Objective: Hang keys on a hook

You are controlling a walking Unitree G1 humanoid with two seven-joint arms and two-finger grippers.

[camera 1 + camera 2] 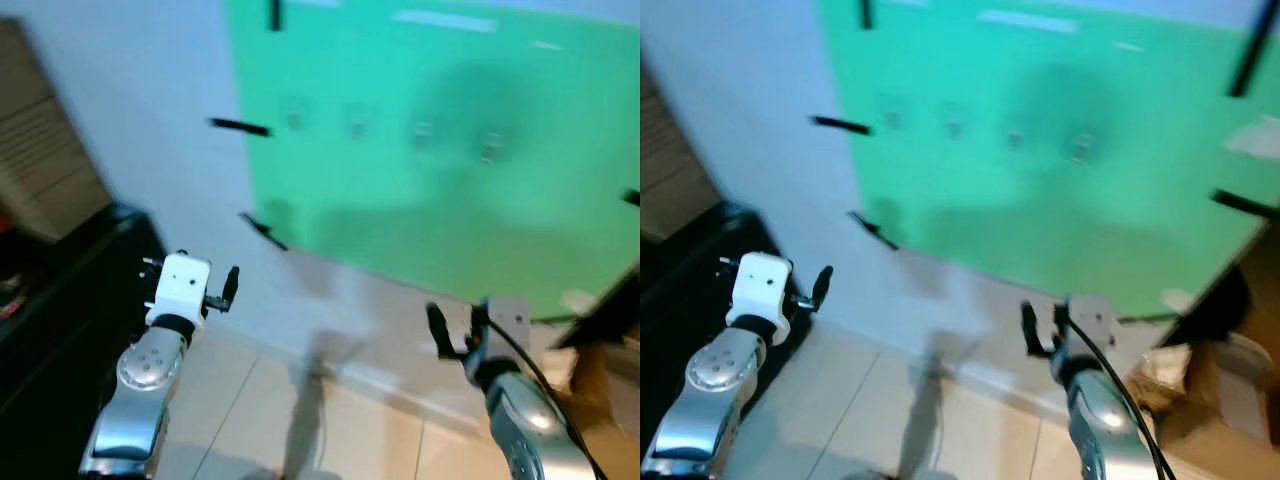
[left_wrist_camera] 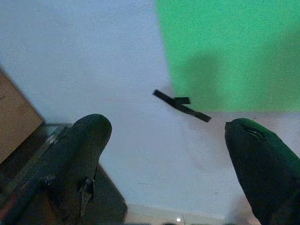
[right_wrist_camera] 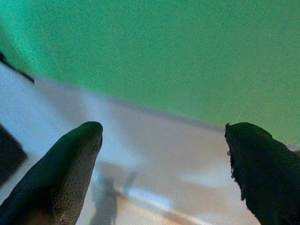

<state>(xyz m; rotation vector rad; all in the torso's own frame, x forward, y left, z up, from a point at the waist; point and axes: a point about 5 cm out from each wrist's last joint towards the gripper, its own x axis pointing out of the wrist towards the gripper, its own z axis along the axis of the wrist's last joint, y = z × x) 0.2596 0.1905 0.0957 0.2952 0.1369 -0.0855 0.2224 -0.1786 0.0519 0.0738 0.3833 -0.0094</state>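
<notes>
Green sheet (image 1: 450,150) covered the far wall, with four blurred hooks (image 1: 422,133) in a row on it. No keys could be made out. Judged step: approach; best to halt and steady before reaching. Left gripper (image 2: 164,154) and right gripper (image 3: 164,154) were both raised near the wall, fingers wide apart, holding nothing.

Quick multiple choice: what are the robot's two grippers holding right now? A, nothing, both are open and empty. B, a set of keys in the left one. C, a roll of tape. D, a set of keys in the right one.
A: in the wrist views the left gripper and the right gripper each show two spread black fingers with only wall and green sheet between them.
</notes>
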